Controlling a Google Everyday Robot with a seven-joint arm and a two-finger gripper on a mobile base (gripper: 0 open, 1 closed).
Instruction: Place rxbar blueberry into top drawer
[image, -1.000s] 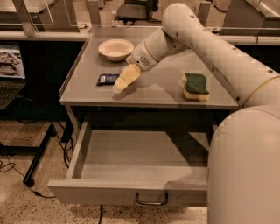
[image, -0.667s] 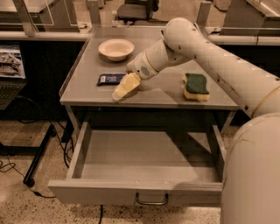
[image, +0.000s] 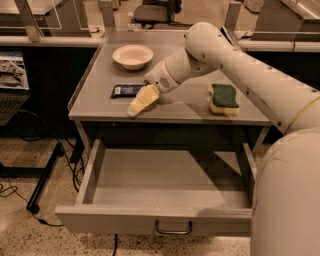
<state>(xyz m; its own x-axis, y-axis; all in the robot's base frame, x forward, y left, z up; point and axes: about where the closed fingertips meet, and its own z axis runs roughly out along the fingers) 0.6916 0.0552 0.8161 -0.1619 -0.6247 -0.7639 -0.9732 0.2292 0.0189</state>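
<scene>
The rxbar blueberry (image: 126, 90), a flat dark blue wrapper with a white patch at its left end, lies on the grey table top left of centre. My gripper (image: 141, 100) with pale yellow fingers hangs just right of and slightly in front of the bar, low over the table, holding nothing I can see. The top drawer (image: 165, 220) is pulled wide open below the table, its inside bare, with a curved metal handle on its front.
A white bowl (image: 132, 55) sits at the back left of the table (image: 175, 107). A green and yellow sponge (image: 224, 98) lies at the right. My arm reaches in from the right. Cables and a black stand leg lie on the floor at the left.
My gripper has shifted slightly down beside the bar. The bar, bowl, sponge and drawer have not moved.
</scene>
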